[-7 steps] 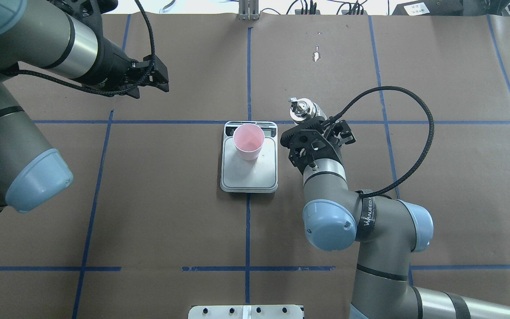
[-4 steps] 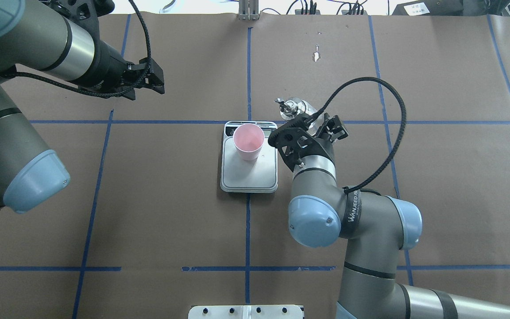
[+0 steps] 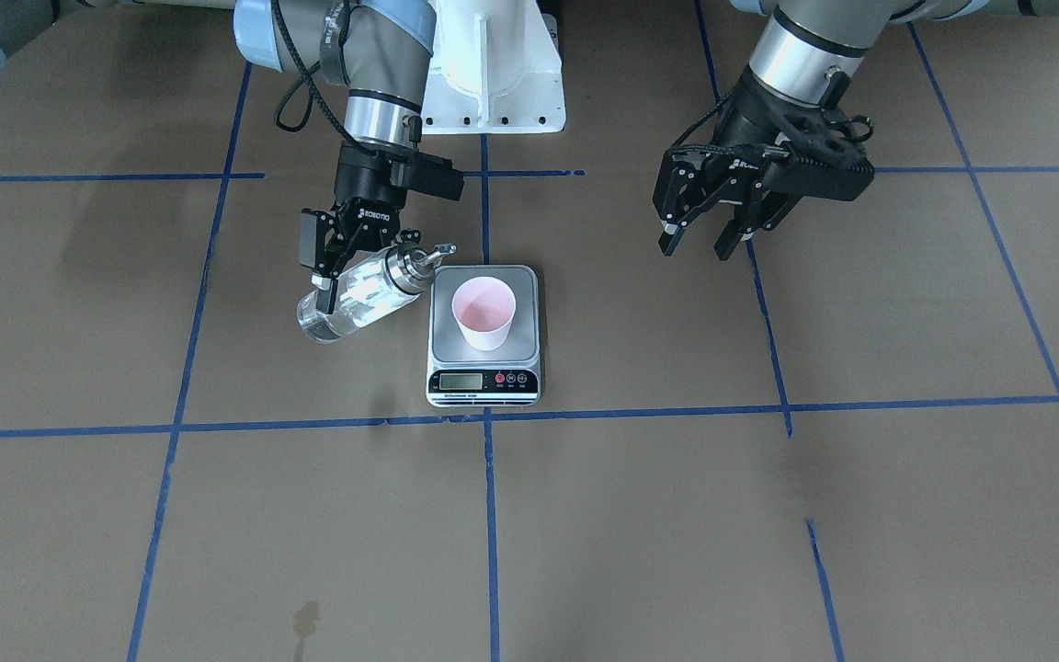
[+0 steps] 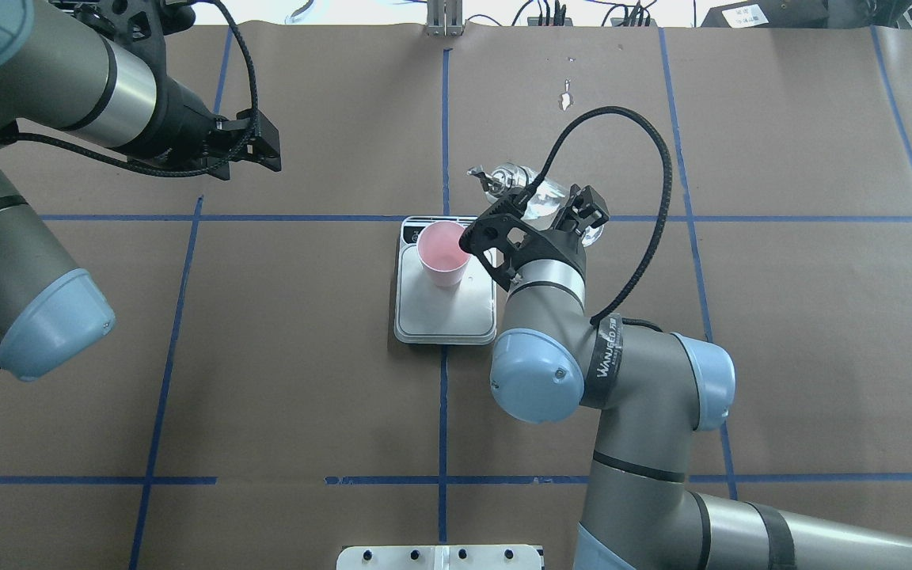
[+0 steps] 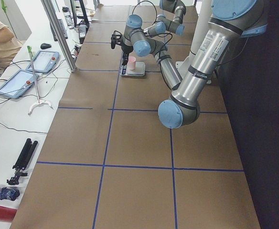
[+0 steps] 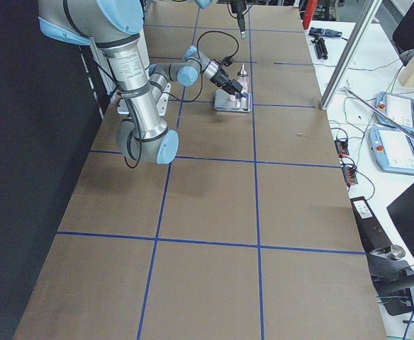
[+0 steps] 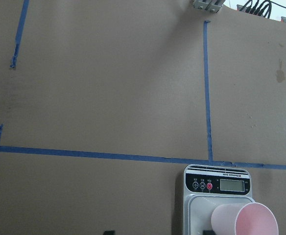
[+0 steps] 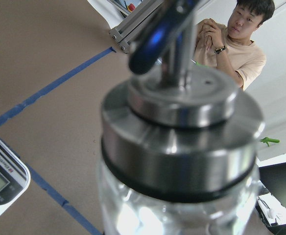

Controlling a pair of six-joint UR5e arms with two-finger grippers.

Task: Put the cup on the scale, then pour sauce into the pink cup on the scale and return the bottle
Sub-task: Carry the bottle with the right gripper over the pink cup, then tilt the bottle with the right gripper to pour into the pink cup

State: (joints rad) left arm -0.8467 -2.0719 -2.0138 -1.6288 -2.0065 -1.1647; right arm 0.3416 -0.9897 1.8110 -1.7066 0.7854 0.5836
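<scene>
The pink cup (image 3: 483, 313) stands upright on the silver-grey scale (image 3: 483, 363) at the table's centre; both also show in the overhead view as cup (image 4: 444, 253) and scale (image 4: 446, 317). My right gripper (image 3: 332, 267) is shut on the clear glass bottle (image 3: 359, 299), held in the air and tilted, its silver spout (image 3: 428, 255) pointing toward the cup from beside the scale. Clear sauce shows inside the bottle. The right wrist view is filled by the bottle's cap (image 8: 182, 132). My left gripper (image 3: 704, 241) is open and empty, well off to the scale's side.
Brown paper with blue tape lines (image 4: 444, 119) covers the table. A white mounting plate (image 3: 493, 83) sits at the robot's base. An operator (image 8: 231, 39) sits beyond the table's far edge. Tablets and cables lie on the side bench (image 5: 29, 71).
My right arm has carried the bottle leftward toward the cup and tilted it further, spout toward the scale. My left gripper has drawn back a little to the left. The cup has not moved.
</scene>
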